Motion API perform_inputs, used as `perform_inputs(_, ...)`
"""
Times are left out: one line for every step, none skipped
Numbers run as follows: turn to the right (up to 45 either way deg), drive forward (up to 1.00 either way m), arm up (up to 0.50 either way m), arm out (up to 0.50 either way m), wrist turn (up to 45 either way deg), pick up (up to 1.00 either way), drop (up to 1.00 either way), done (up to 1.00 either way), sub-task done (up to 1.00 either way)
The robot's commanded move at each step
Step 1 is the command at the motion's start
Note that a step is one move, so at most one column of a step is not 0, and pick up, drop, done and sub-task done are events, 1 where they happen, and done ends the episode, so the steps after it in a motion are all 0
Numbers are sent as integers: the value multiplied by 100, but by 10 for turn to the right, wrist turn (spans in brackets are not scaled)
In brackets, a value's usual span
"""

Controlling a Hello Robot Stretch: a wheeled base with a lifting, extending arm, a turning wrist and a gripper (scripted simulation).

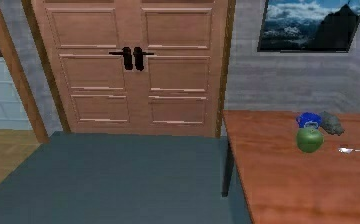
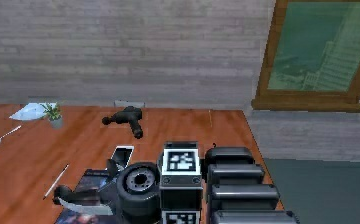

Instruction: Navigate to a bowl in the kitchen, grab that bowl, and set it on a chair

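Here, a pale curved thing lies at the pincer; whether it's held, I cannot tell.

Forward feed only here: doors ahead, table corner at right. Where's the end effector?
Observer: In the arm side view the end effector shows at the bottom edge, with the wooden table behind it.
Operator: Holding anything?
Observer: Cannot tell; a flat white phone-like thing lies on the table just up the picture from it.
Operator: What's farther out?
Observer: A black tool-like thing lies near the brick wall, a small potted plant to its left.
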Motion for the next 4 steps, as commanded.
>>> perform_inputs(0, 0, 0, 0, 420, 0, 0, 0, 0)
perform_inputs(0, 0, -24, 0, 0, 0, 0, 0, 0)
perform_inputs(0, 0, 0, 0, 0, 100, 0, 0, 0)
perform_inputs(0, 0, 10, 0, 0, 0, 0, 0, 0)
